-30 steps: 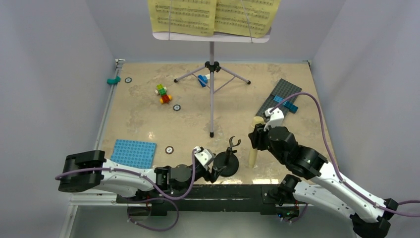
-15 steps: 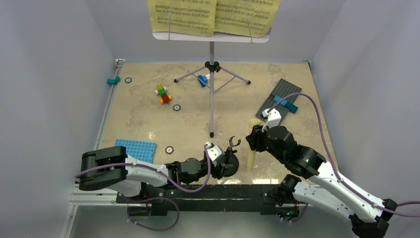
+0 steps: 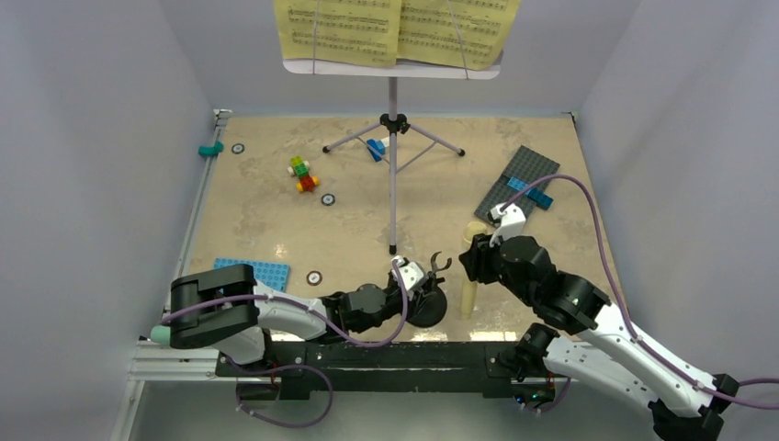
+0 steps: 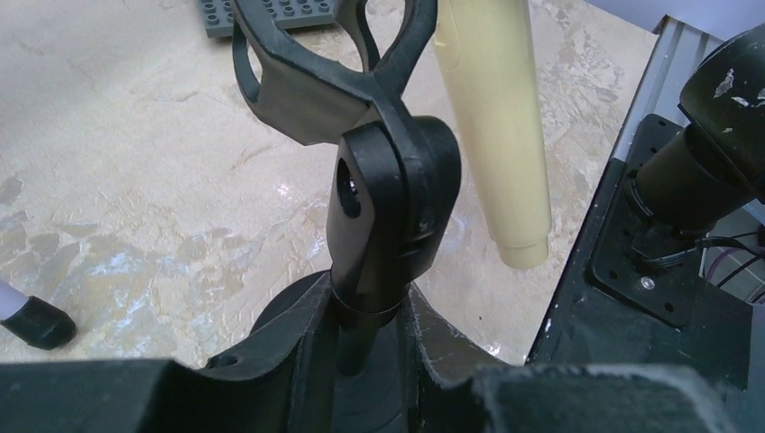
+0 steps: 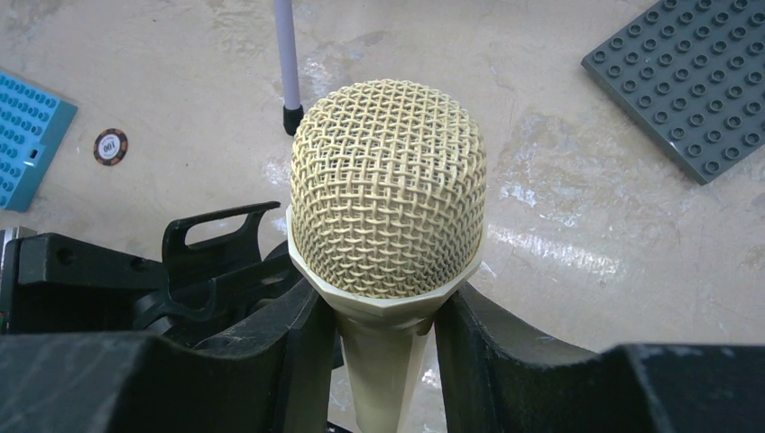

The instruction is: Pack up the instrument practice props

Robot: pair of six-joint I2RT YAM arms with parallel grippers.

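Near the table's front edge, the overhead view shows the two arms meeting. The left gripper is at the black mic stand, and the right gripper holds the cream microphone at a slant just beside it.

Only the left wrist view shows that first grip. Its fingers stand narrow, pressed on either side of the stand's post below the swivel joint. The clip above is empty, with the microphone's handle just beside it. Whether the handle's end touches the table I cannot tell.

Only the right wrist view shows the mesh head, with the jaws clamped on the neck beneath it and a grey studded plate beyond.

Only the overhead view shows the whole tall music stand, well apart at the far middle. The yellow sheet-music pages rest on its desk.
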